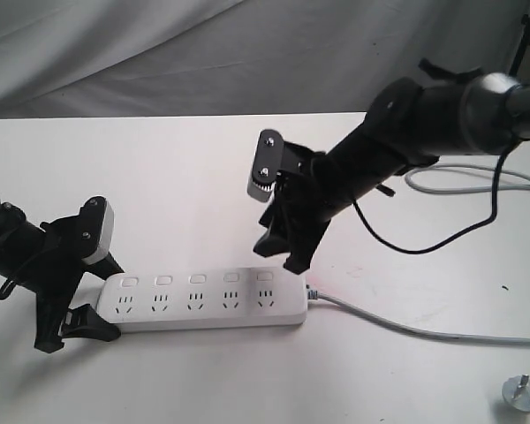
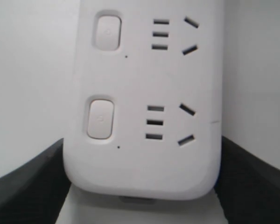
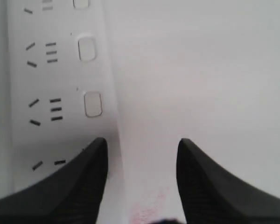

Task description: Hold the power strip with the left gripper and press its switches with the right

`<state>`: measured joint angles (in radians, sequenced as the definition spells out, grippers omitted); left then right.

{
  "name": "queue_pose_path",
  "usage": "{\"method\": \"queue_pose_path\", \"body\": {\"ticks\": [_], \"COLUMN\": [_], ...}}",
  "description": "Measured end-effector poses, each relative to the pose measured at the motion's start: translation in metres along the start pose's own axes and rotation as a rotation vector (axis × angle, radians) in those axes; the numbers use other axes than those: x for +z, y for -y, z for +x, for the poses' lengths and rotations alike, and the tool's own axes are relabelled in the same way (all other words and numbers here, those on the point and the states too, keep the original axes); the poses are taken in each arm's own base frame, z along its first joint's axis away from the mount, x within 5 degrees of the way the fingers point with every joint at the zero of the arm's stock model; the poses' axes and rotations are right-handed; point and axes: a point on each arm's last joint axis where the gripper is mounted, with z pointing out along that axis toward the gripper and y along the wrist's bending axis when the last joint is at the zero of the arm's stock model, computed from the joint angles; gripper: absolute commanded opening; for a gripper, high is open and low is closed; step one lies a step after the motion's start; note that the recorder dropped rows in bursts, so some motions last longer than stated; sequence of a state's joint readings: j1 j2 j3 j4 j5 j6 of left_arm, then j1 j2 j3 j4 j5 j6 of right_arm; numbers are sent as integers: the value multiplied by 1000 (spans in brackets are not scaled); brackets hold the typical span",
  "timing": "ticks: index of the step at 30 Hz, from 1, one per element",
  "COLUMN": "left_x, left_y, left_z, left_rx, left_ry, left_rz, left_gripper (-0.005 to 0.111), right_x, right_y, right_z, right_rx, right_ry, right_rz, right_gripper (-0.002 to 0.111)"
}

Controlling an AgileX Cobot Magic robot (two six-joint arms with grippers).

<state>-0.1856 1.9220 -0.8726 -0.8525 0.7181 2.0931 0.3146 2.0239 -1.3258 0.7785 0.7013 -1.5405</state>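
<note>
The white power strip (image 1: 208,302) lies flat near the table's front, its grey cord (image 1: 397,325) running off to the right. My left gripper (image 1: 104,299) is shut on the strip's left end, one black finger (image 2: 28,184) against each long side. The row of switches (image 1: 197,279) faces up; two show in the left wrist view (image 2: 100,118) and three in the right wrist view (image 3: 93,103). My right gripper (image 1: 283,252) hangs open just above the strip's right end, near the last switch. Nothing lies between its fingers (image 3: 79,186); one overlaps the strip's edge.
A second grey cable (image 1: 477,181) loops at the back right, and a black cable (image 1: 424,238) hangs from the right arm. A small metal fitting (image 1: 524,391) sits at the front right corner. Grey cloth (image 1: 203,53) hangs behind the white table (image 1: 159,177).
</note>
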Motion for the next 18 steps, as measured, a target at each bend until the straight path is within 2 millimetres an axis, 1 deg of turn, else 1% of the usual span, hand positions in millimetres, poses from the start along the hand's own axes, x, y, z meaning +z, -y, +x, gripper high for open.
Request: {"method": "queue_pose_path", "body": {"ticks": [4,6,7,8,9,13,15,16,18], "left_x": [0,0,0,0,0,0,0,0,0], "left_y": [0,0,0,0,0,0,0,0,0], "left_z": [0,0,0,0,0,0,0,0,0], "left_rx": [0,0,0,0,0,0,0,0,0], "left_ry": [0,0,0,0,0,0,0,0,0], "left_rz": [0,0,0,0,0,0,0,0,0], "left_gripper": [67,67,67,67,67,67,67,67,67], "right_x": [-38,-51,-58,-69,-75,-108,-131,-136,-154], "right_y": [-2,-5,-7,-11,-13,-29,-42,-47,-66], "right_z": [-22,-29,-32,-36,-39,-47,-49,-47,-42], "right_rx": [-49,-70,-75,-75,-73,-41,3,22,66], "right_ry": [59,73,78,83,86,65,40,36,55], "right_rz": [76,94,100,102,100,87,82,88,128], "right_gripper": [20,10,2,0,0,0,0,0,0]}}
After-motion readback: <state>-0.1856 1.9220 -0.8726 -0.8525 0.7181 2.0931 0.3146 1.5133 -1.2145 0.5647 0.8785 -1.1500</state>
